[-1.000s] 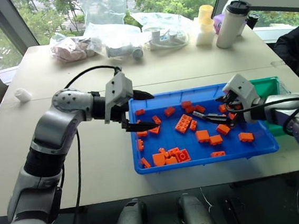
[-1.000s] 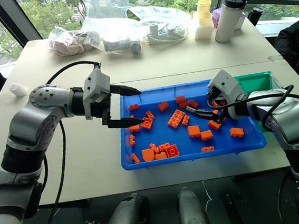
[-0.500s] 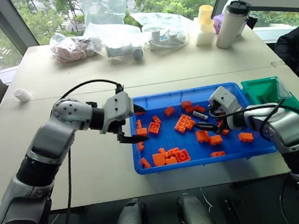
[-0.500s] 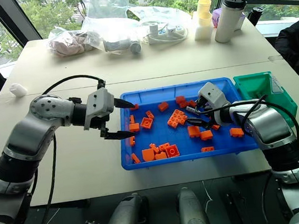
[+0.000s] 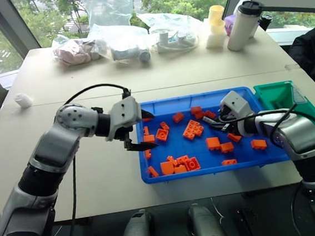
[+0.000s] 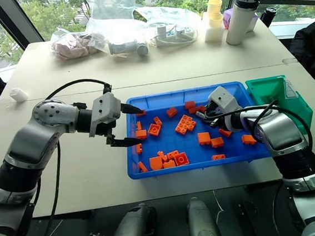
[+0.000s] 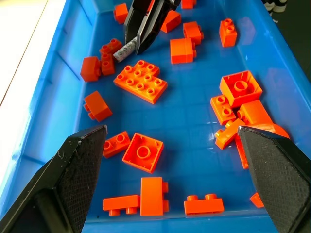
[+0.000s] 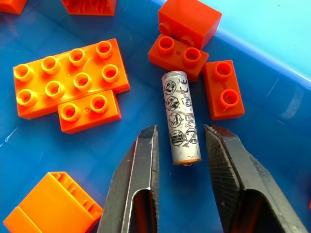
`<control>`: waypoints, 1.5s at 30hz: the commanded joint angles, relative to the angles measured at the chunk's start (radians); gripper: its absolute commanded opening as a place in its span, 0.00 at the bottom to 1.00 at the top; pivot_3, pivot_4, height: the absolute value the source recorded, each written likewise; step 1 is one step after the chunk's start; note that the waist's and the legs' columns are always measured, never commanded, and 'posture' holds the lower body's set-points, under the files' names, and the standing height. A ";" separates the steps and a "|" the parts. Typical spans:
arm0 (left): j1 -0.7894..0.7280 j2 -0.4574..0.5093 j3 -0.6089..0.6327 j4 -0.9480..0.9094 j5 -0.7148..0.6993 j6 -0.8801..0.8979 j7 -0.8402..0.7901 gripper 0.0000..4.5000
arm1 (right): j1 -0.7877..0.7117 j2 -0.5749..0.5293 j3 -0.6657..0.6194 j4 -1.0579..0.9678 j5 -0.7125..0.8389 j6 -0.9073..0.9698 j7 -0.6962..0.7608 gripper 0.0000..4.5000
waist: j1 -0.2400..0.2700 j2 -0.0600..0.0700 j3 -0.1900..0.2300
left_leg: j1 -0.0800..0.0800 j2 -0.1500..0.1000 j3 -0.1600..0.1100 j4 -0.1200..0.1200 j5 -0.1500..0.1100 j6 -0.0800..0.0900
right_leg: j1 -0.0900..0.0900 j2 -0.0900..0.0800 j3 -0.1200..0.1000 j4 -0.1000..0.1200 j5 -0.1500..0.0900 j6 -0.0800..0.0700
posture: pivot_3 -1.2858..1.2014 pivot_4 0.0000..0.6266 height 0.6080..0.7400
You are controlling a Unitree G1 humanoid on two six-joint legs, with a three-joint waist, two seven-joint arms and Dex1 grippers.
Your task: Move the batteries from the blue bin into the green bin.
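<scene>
We saw the right gripper (image 8: 177,145) narrowed around a battery (image 8: 180,117) lying in the blue bin (image 5: 163,176), fingers not quite touching; left gripper (image 5: 142,132) wide open; beige table (image 5: 48,84), windows behind.

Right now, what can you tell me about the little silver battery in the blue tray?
The small silver-grey cylindrical battery has black printed symbols along its metal-looking side and an orange-tinted end. It lies flat on the floor of the shallow bright-blue plastic tray, close beside orange toy bricks. The right gripper's two black fingers flank its near end; whether they already touch it cannot be told.
</scene>
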 commanded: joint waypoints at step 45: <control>-0.022 -0.071 0.056 0.026 -0.017 -0.036 0.028 1.00 | -0.024 -0.057 -0.295 -0.139 0.157 0.066 0.019 0.00 | 0.003 0.000 0.000 | 0.000 0.000 0.000 0.000 0.000 0.000 | 0.000 0.000 0.000 0.000 0.000 0.000 | 0.52 0.24 1.00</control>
